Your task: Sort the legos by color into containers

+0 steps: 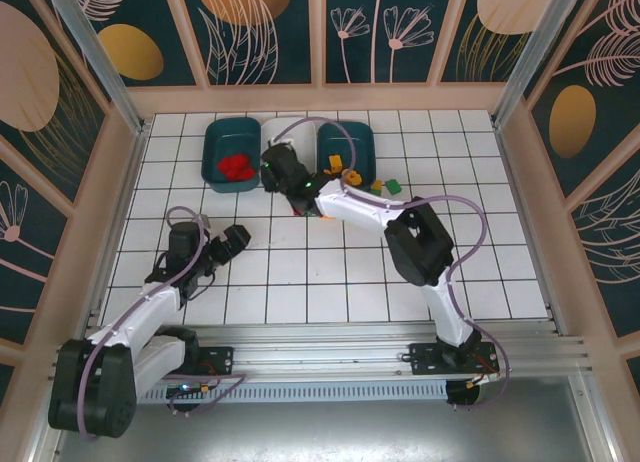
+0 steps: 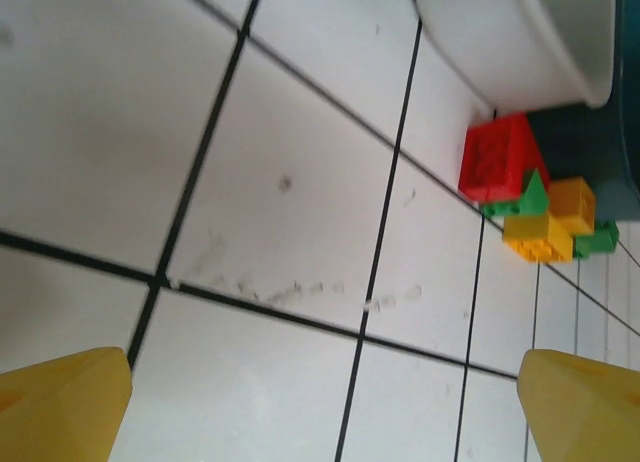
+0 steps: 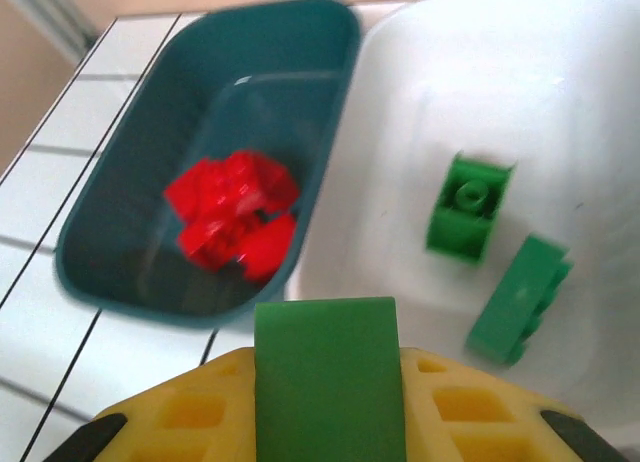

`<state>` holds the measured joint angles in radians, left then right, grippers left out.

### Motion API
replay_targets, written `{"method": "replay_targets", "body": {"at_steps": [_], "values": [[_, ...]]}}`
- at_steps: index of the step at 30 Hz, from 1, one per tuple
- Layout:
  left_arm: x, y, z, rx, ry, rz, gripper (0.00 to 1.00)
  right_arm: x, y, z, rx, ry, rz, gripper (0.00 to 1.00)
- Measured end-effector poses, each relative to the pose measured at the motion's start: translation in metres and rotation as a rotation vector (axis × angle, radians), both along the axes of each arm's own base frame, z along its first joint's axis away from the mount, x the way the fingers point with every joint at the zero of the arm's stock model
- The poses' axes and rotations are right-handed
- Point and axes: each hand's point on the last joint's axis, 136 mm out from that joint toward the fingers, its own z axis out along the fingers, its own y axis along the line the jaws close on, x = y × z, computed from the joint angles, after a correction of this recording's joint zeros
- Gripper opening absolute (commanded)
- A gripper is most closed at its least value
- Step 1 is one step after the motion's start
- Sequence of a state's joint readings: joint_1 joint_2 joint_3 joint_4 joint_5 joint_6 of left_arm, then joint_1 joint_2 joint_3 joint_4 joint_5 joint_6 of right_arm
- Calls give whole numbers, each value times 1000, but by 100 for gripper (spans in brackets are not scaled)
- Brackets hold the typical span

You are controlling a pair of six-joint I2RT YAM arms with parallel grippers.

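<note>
My right gripper (image 3: 325, 407) is shut on a green lego (image 3: 325, 367), held above the near rim of the white container (image 3: 400, 112). Two green legos (image 3: 467, 204) lie inside that container. The dark teal container (image 3: 110, 197) to its left holds several red legos (image 3: 232, 214). From above, the right gripper (image 1: 283, 172) sits at the front of the white container (image 1: 290, 122), and the right teal container (image 1: 365, 142) holds an orange-yellow lego (image 1: 335, 162). My left gripper (image 1: 235, 240) stands open over bare tiles, its yellow fingertips (image 2: 60, 407) far apart.
Loose legos lie in front of the containers: a red one (image 2: 495, 157), orange-yellow ones (image 2: 540, 237) and green ones (image 2: 600, 240). More show from above: orange (image 1: 352, 178) and green (image 1: 394, 185). Wooden walls enclose the tiled floor (image 1: 300, 272).
</note>
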<state>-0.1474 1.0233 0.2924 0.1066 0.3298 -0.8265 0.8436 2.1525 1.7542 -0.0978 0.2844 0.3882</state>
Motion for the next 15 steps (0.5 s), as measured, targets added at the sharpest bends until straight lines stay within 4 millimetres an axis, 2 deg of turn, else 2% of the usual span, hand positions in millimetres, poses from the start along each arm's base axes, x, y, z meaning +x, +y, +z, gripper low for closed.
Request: {"method": "replay_targets", "body": {"at_steps": [4,6,11,13,15], "values": [[-5,-9,1,-59,-6,-31,98,31,-32,-12,-16,28,-40,23],[-3,-12,7,-77,-27,-41,99,46,-40,-17,-23,36,-54,24],[-2,-15,21,-97,-78,-53,99,65,-34,-38,-53,70,-33,30],[-2,-15,22,-98,-80,-55,98,68,-30,-46,-68,87,-23,40],[-3,-16,22,-102,-79,-60,98,69,-28,-51,-84,98,-17,46]]}}
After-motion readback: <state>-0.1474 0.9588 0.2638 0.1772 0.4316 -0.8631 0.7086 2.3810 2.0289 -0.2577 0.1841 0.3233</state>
